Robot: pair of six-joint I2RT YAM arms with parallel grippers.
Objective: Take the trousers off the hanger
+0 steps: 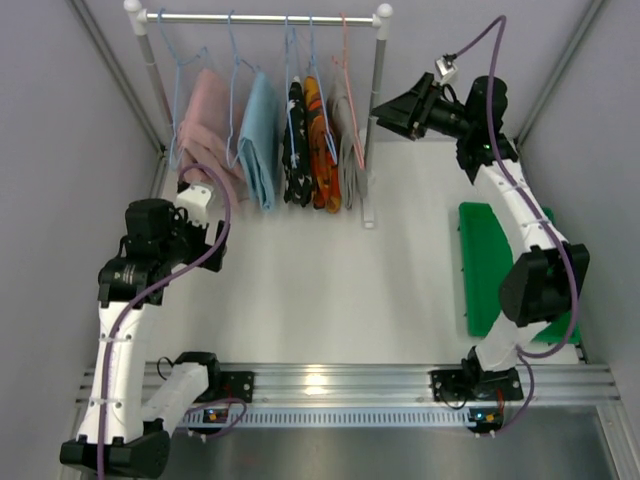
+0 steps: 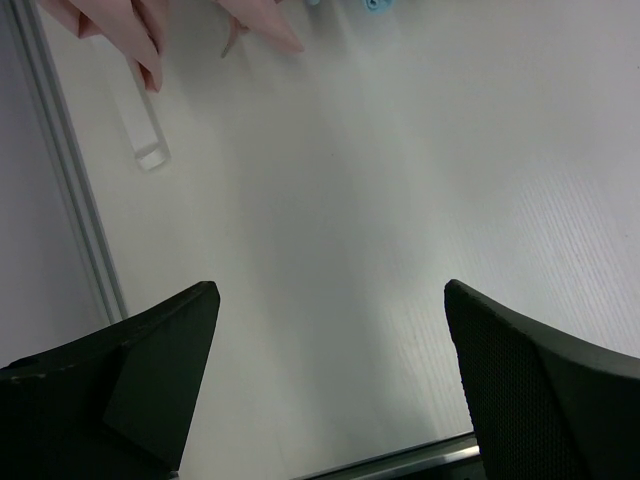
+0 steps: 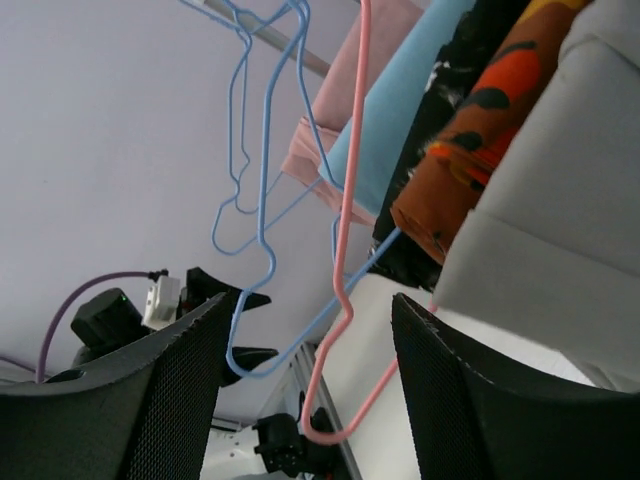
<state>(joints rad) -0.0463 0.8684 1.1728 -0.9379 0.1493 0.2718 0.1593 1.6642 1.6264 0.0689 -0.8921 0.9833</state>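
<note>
My right hand [image 3: 312,315]: jaws partly apart, empty, still short of the thin pink wire hanger [image 3: 345,240]. Plain grey folded cloth trousers [image 3: 560,200]: hanging just beside my finger, next to the orange-red black-patterned pair [image 3: 470,150]. Advice: pinch cloth, not wire.

White table [image 1: 330,290]: garment rack [image 1: 270,17] stands at far edge, left of centre; green tray stands along right edge

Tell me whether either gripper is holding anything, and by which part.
Nothing is held. The right gripper's jaws stand apart, the thin pink wire hanger showing between them beside the folded grey cloth trousers; the left gripper hangs open over the white table.
</note>
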